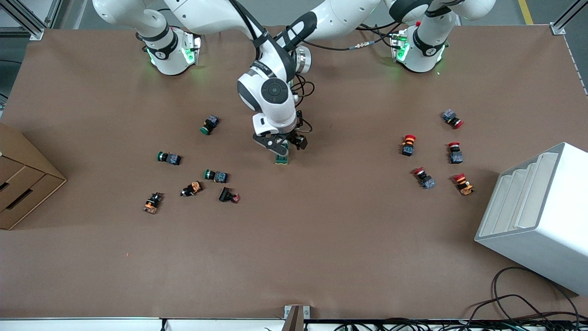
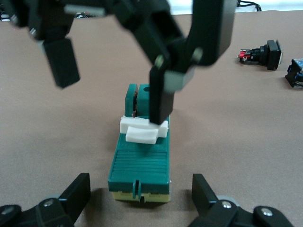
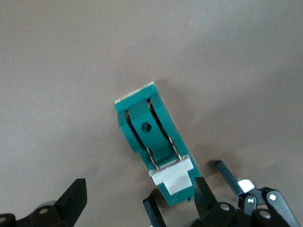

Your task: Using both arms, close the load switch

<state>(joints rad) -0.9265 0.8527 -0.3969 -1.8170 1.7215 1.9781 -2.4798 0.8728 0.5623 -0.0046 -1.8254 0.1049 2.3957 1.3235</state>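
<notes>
The load switch (image 1: 281, 158) is a dark-green block with a white toggle (image 2: 143, 131) and lies on the brown table mid-way between the arms. It also shows in the right wrist view (image 3: 150, 137). My right gripper (image 1: 287, 143) is open over it. One of its fingers (image 2: 160, 101) is above the switch near the toggle and the other is off to the side. My left gripper (image 2: 141, 191) is open and low at the table, with its jaws either side of the switch's ribbed end and not touching it. In the front view the right arm's hand mostly hides it.
Several green and orange push-buttons (image 1: 216, 176) lie toward the right arm's end and several red ones (image 1: 408, 145) toward the left arm's end. A cardboard drawer box (image 1: 23, 184) and a white stepped bin (image 1: 537, 216) stand at the table's ends.
</notes>
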